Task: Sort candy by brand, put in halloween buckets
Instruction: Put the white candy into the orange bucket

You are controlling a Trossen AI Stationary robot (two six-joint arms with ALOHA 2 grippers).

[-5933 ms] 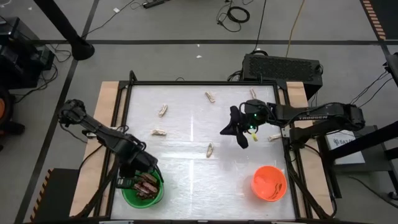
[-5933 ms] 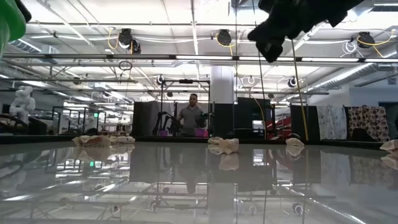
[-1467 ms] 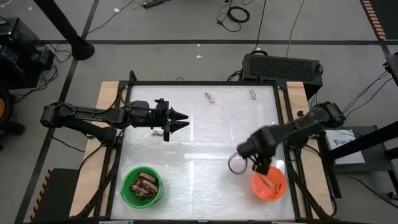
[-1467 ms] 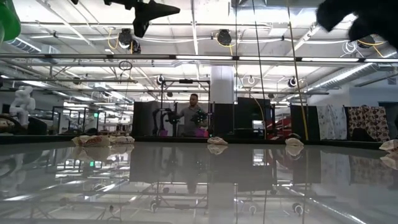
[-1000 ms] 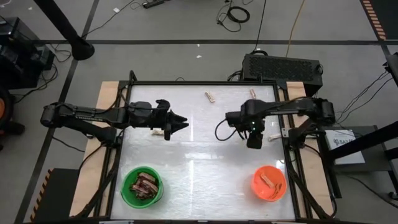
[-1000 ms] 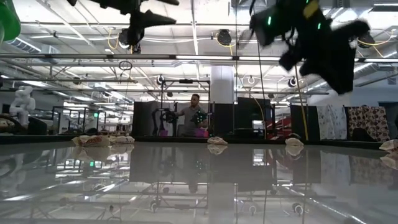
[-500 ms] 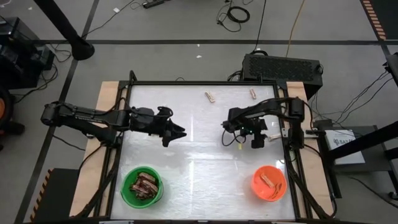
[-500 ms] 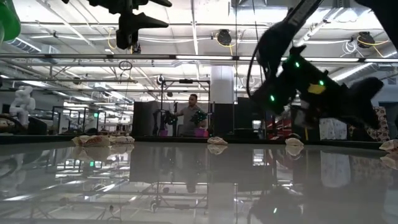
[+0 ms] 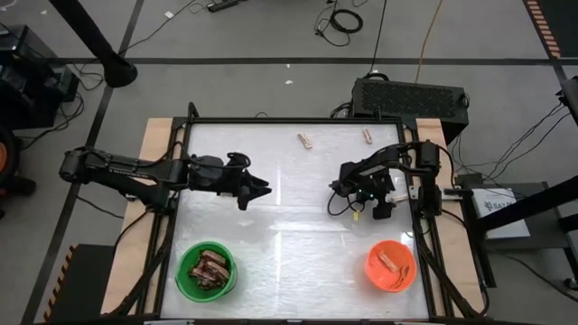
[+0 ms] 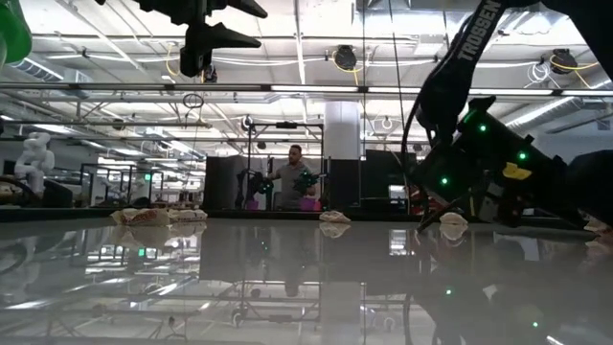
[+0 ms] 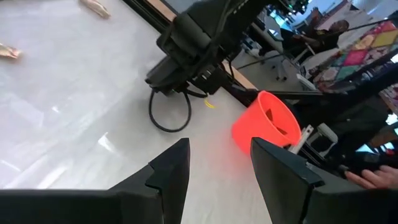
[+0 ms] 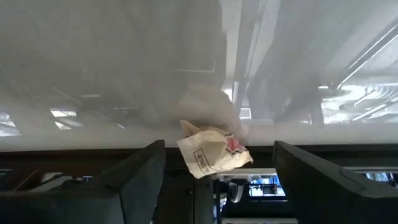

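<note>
The right gripper (image 9: 377,206) has left the orange bucket (image 9: 390,266) and come down low beside the table's right rail, jaws spread wide and empty, framing a pale-wrapped candy (image 12: 214,151) that lies between the fingers, untouched. Judged from this, a new pick is starting. The left gripper (image 9: 262,190) hovers well above the table, partly open, holding nothing.

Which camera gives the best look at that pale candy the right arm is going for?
The right wrist view: the pale candy sits close up between the open right pincer's fingers, at the table's edge. In the high view it is just a small pale piece beside the jaws. The low view shows it small beside the arm. The left wrist view misses it.
</note>
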